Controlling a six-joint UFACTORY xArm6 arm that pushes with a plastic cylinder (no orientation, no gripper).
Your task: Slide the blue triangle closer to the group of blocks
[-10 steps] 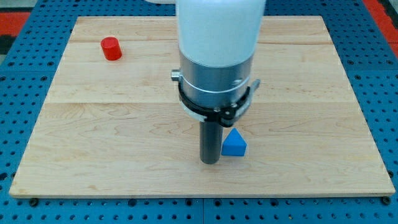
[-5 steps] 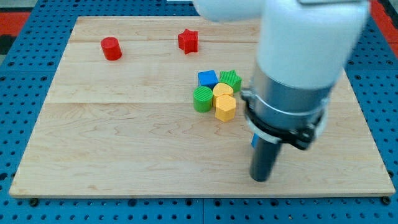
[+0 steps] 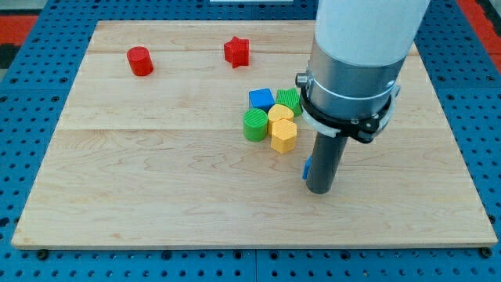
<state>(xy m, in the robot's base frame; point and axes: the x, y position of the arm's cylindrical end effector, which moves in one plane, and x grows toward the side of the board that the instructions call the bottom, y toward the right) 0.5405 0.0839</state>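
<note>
My tip (image 3: 319, 189) rests on the board right of centre, toward the view's bottom. The blue triangle (image 3: 307, 167) is almost wholly hidden behind the rod; only a blue sliver shows at the rod's left edge. The group of blocks lies just up and left of it: a blue cube (image 3: 261, 99), a green block (image 3: 290, 100), a green cylinder (image 3: 254, 124), a yellow block (image 3: 281, 114) and a yellow hexagon (image 3: 283, 135). The sliver is a short gap from the yellow hexagon.
A red cylinder (image 3: 140, 61) sits at the view's top left and a red star (image 3: 236, 52) at the top centre of the wooden board (image 3: 117, 180). The arm's body hides the board's upper right part.
The arm swung from the view's centre to the right, then came back slightly left. The blue triangle now sits a little higher and to the right, behind the rod, nearer the group.
</note>
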